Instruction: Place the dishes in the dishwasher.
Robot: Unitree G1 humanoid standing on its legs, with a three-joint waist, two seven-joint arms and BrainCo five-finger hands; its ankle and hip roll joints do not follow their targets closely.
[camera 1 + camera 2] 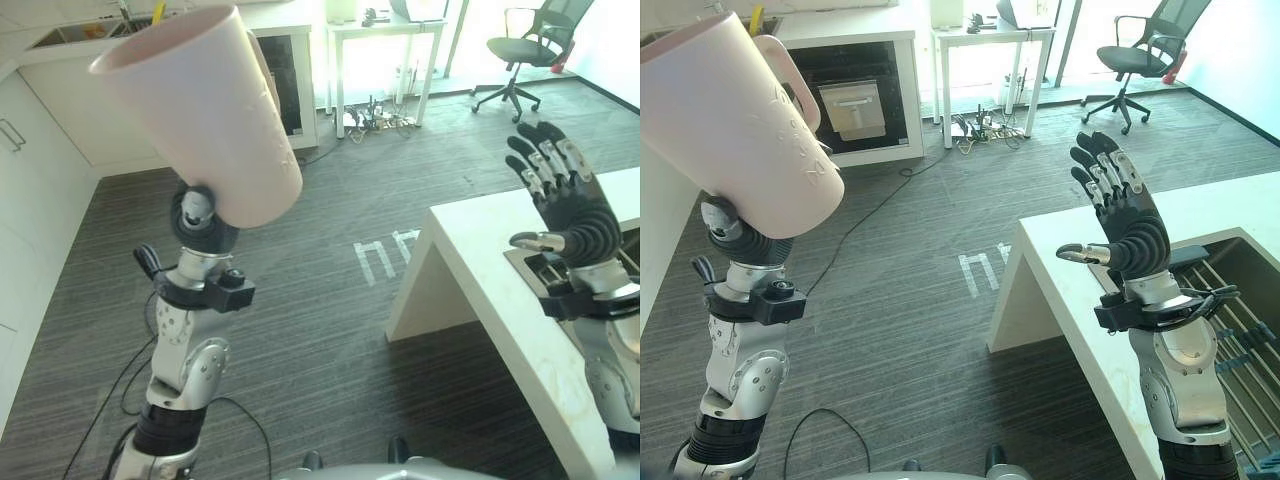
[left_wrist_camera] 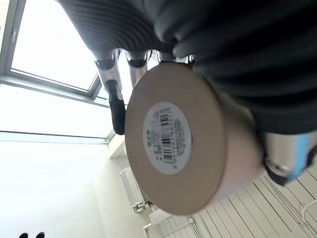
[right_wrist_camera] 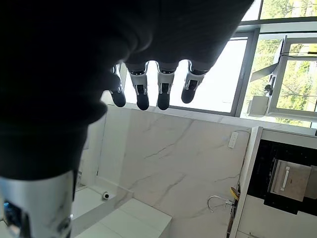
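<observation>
At the upper left of the head views, the left hand (image 1: pixel 735 232) is raised high with its fingers curled around a large pale pink mug (image 1: pixel 735 125), which tilts with its open mouth up and to the left, its flat base lower right and its handle toward the room behind. In the left wrist view the mug's round base carries a white sticker. At the right, the right hand (image 1: pixel 1120 222) stands upright with fingers straight and spread, holding nothing, above a white counter (image 1: pixel 1060 300). At the far right edge, a wire rack (image 1: pixel 1230 320) sits in a recess. To do this step well, the robot should probably keep the grip firm, carry the mug across slowly, and lower it squarely into that rack.
</observation>
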